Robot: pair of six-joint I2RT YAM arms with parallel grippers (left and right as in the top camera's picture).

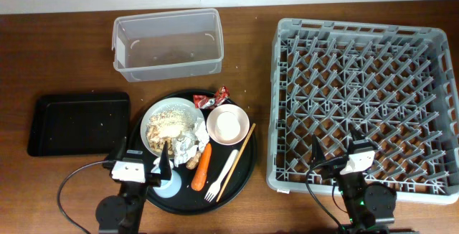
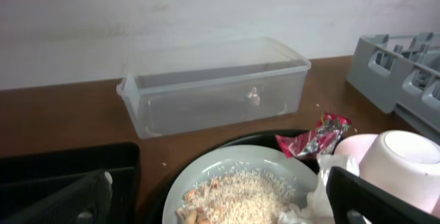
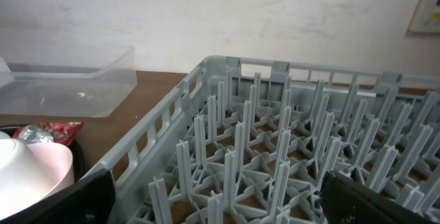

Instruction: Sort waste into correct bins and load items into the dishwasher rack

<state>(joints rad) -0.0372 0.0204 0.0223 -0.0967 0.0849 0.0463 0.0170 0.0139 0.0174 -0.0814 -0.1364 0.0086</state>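
Note:
A round black tray holds a white plate of rice-like scraps, crumpled tissue, a red-and-silver wrapper, a pinkish bowl with a white cup in it, a carrot, a brown lump, a fork, a chopstick and a pale blue cup. My left gripper is open and empty at the plate's near edge. My right gripper is open and empty over the grey rack's front-left pegs.
The clear tub stands behind the round tray, empty. The shallow black rectangular tray lies at the left. The rack holds nothing.

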